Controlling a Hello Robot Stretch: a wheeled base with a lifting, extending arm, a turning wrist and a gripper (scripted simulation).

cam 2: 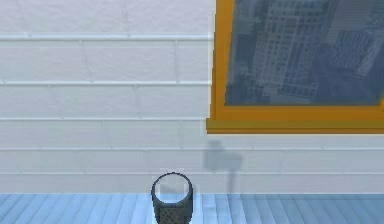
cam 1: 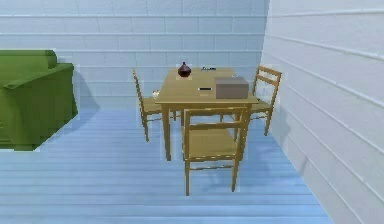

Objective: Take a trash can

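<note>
A pale panelled wall runs along the arm side with an orange-framed window in it, city blocks (cam 2: 300, 60) outside. At its foot the trash can (cam 2: 172, 198) stands upright on the blue plank floor (cam 2: 60, 210), a dark mesh cylinder just left of the view's middle. Ahead, a wooden table (cam 1: 190, 92) and green sofa (cam 1: 30, 95) stand well apart. I judge this as the lining-up step: I trim the base only slightly, set the lift to rim height, then extend slowly. How the gripper's fingers stand I cannot tell.
</note>
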